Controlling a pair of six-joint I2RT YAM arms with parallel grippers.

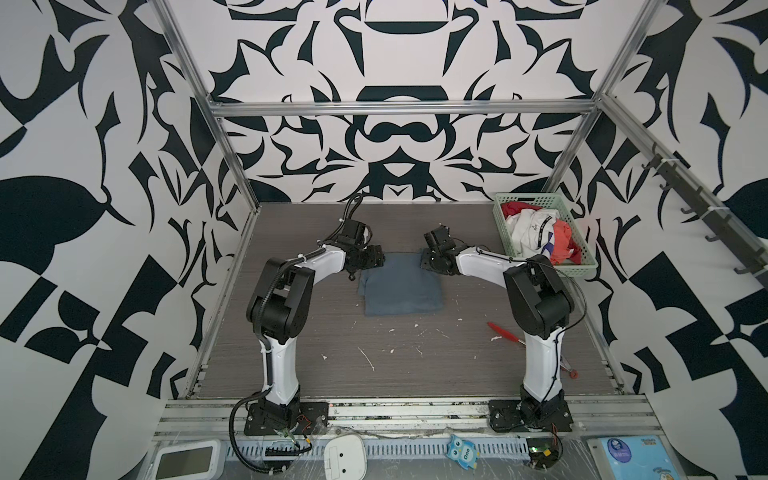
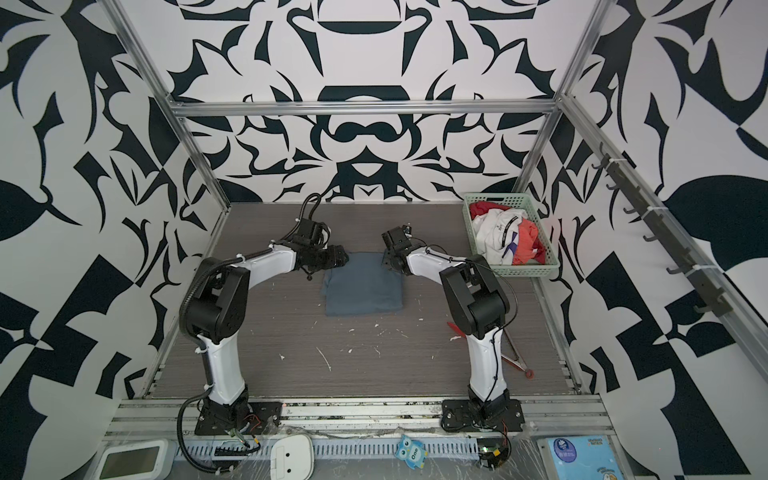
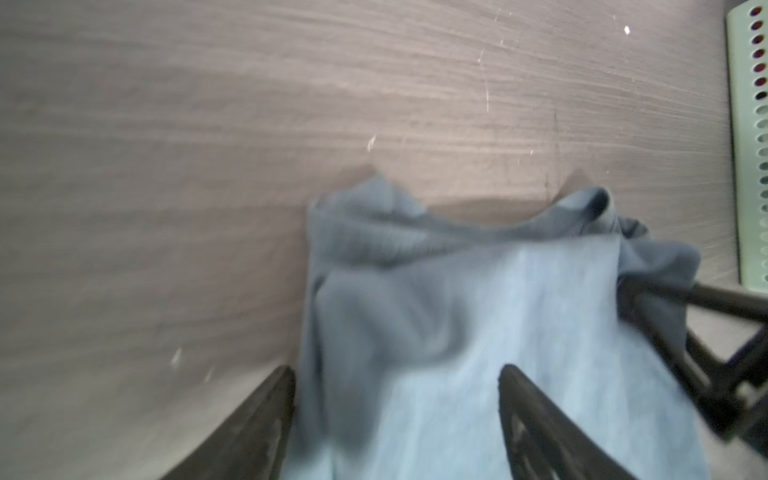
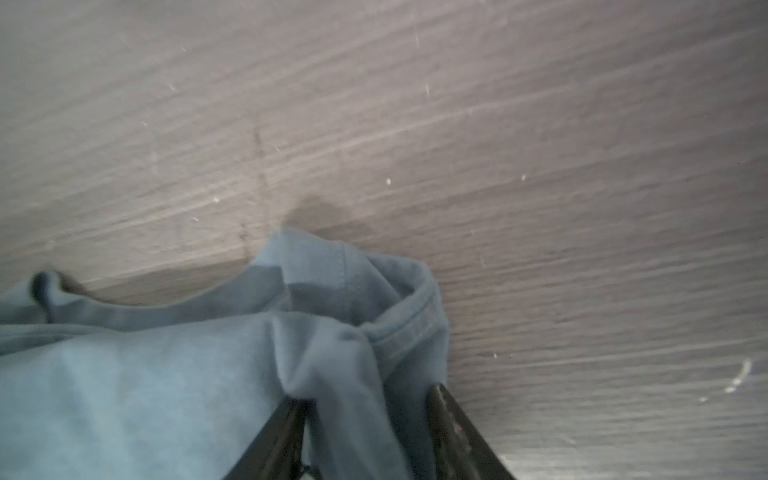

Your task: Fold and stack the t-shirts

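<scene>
Shirt point(image 1: 401, 286), blue-grey, folded on surface point(image 1: 374, 361); left claw point(image 3: 395, 370) spread open over it, right claw point(image 4: 368, 395) part open around its bunched edge.

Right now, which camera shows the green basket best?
Both top views show it best: the whole pale green basket stands at the far right, with a white shirt and a red-orange shirt inside. The left wrist view catches only a strip of its holed wall. The right wrist view misses it.
</scene>
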